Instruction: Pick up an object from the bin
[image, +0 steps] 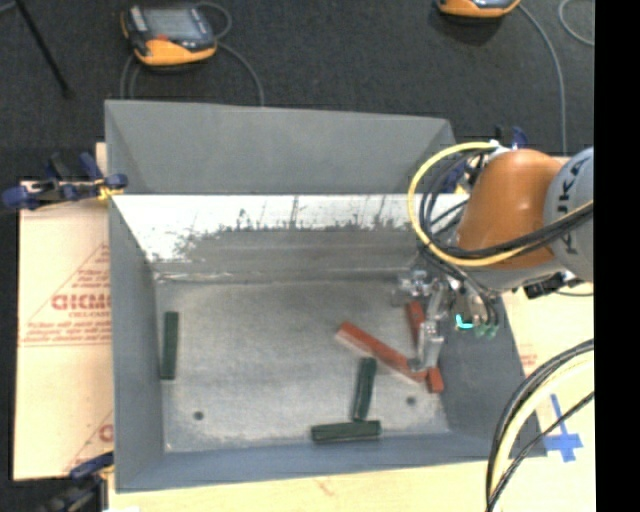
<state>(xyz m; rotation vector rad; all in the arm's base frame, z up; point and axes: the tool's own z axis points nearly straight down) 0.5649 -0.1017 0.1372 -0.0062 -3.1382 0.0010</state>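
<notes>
Your gripper (430, 350) is down at the red stick (370, 345), which lies directly beneath it and runs off toward the bin's middle. You cannot tell whether it is clenched or released. The lift apparently remains.

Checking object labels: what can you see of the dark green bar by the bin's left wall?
The dark green bar is a slim, straight stick, matte, plastic-looking, seemingly intact. It lies flat on the bin floor close to the left wall, lengthwise along it. Only the floor touches it; the other sticks and the pincer are far across the bin.
</notes>
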